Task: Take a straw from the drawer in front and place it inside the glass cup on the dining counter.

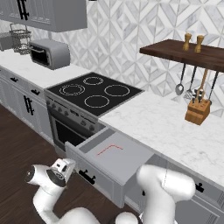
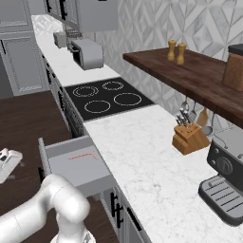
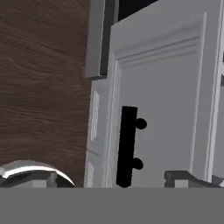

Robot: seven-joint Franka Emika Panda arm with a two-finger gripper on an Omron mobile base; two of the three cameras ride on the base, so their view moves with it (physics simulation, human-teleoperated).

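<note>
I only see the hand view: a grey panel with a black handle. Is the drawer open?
Observer: Yes. The left base view shows the drawer pulled out, right beside the oven.
Operator: Is a straw inside?
Observer: Yes, a thin red straw lies flat on the drawer's floor.
Operator: Where's my gripper?
Observer: The gripper is low, outside the drawer, in front of its front panel, not over the straw.
</note>
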